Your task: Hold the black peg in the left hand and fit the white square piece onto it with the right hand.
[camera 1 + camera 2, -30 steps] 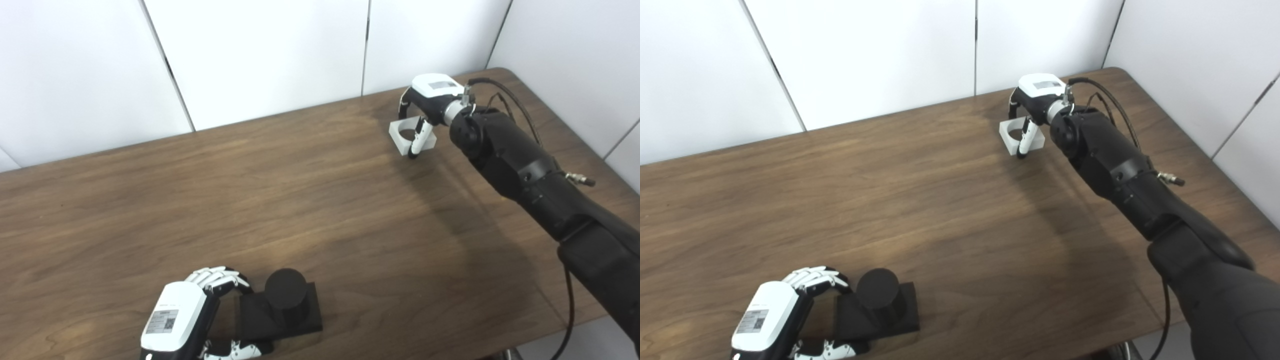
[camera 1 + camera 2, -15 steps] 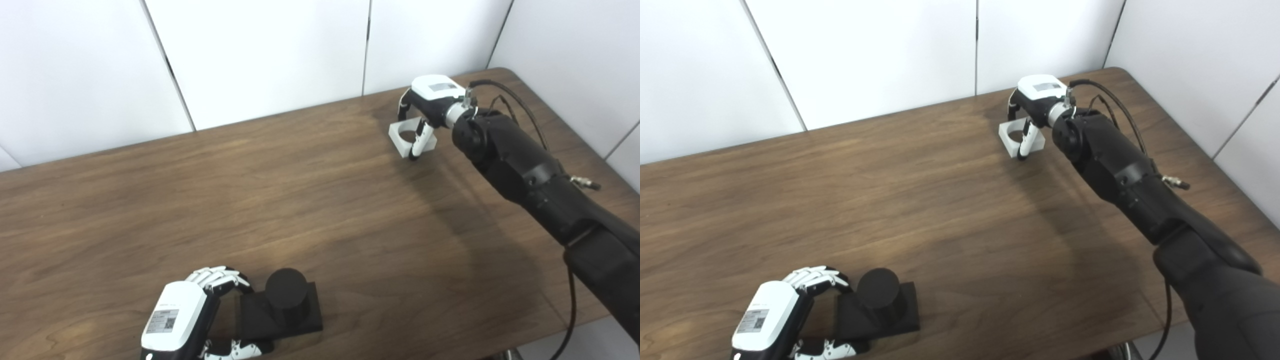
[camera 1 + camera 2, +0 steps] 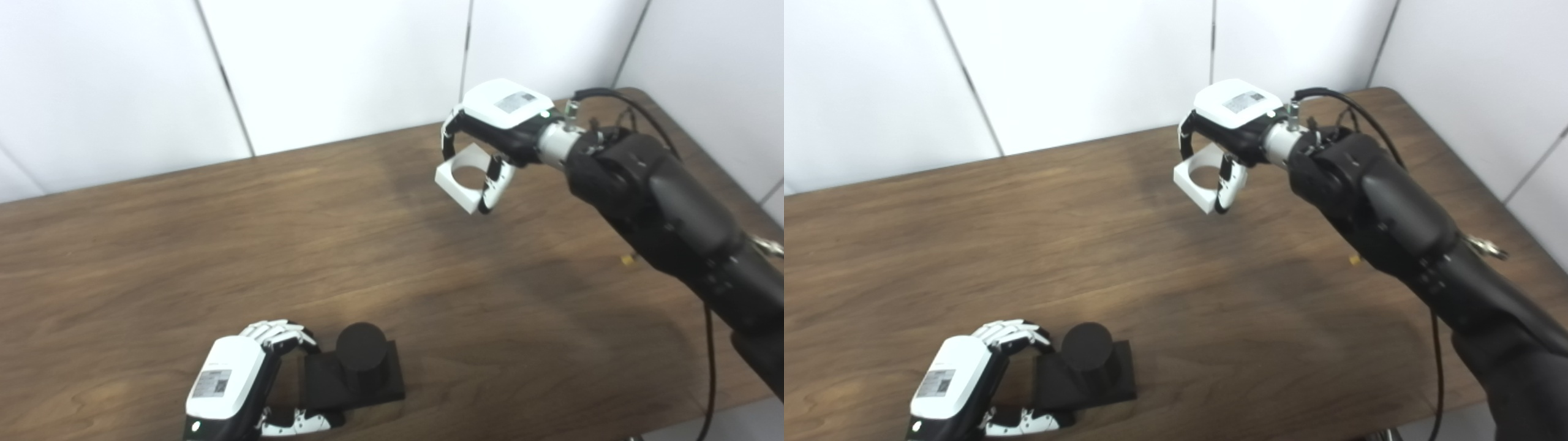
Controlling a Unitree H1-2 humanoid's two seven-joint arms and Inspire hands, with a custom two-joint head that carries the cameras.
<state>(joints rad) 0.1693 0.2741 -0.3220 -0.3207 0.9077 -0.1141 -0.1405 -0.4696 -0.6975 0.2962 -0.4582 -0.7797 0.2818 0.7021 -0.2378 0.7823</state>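
While the left robot hand (image 3: 245, 383) grips the black cylindrical peg's square base (image 3: 361, 373) on the brown wooden desk (image 3: 184, 245), right robot hand (image 3: 490, 131) pinching the white square holed piece (image 3: 459, 184), lifted clear.

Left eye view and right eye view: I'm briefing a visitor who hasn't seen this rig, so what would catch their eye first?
Probably the right hand, far right over the table, gripping the white square piece in the air, its round hole showing. Next, at the near edge, the left hand clasps the flat base of the black peg, which stands upright. The two parts lie far apart, so nothing is fitted yet.
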